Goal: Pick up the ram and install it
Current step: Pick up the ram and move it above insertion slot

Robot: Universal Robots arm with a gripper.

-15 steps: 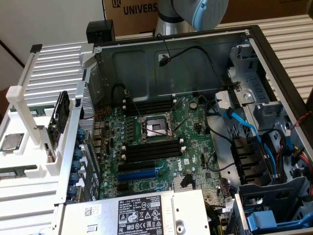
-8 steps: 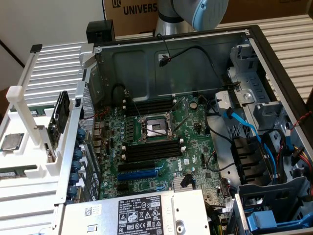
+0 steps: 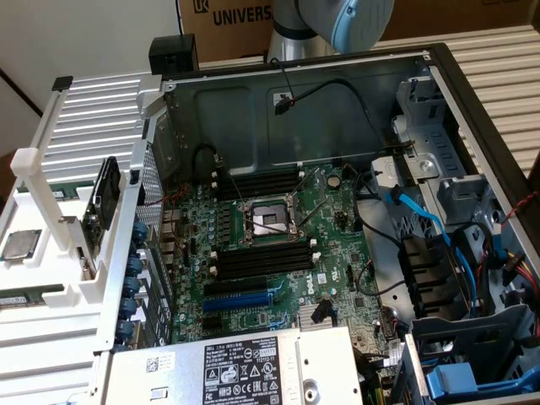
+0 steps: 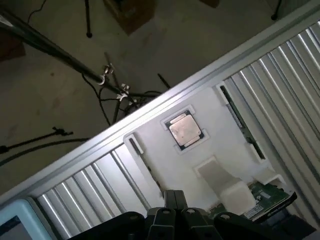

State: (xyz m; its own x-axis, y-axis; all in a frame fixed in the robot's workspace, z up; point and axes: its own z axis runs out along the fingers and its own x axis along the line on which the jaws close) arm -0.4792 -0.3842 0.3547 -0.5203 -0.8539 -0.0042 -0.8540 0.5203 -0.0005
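Observation:
The ram [image 4: 241, 119] is a thin green stick standing on edge in a slot of the white holder [image 4: 160, 165], beside a square processor chip [image 4: 185, 131]. In the exterior view, green ram sticks [image 3: 23, 298] lie in that holder [image 3: 51, 270] at the exterior view's left, outside the open computer case. My gripper [image 4: 169, 196] hangs above the holder, shut with nothing between its fingers, well apart from the ram. The arm's body [image 3: 337, 21] rises behind the case. The motherboard's black memory slots [image 3: 261, 257] lie beside the processor socket [image 3: 268, 224].
An expansion card [image 3: 105, 202] stands on edge in the holder next to the case wall. A blue expansion slot [image 3: 240, 299], the power supply [image 3: 245, 367] and blue cables [image 3: 422, 219] sit inside the case. Ribbed metal tabletop [image 4: 295, 75] surrounds the holder; floor cables and tripod legs [image 4: 107, 80] lie beyond its edge.

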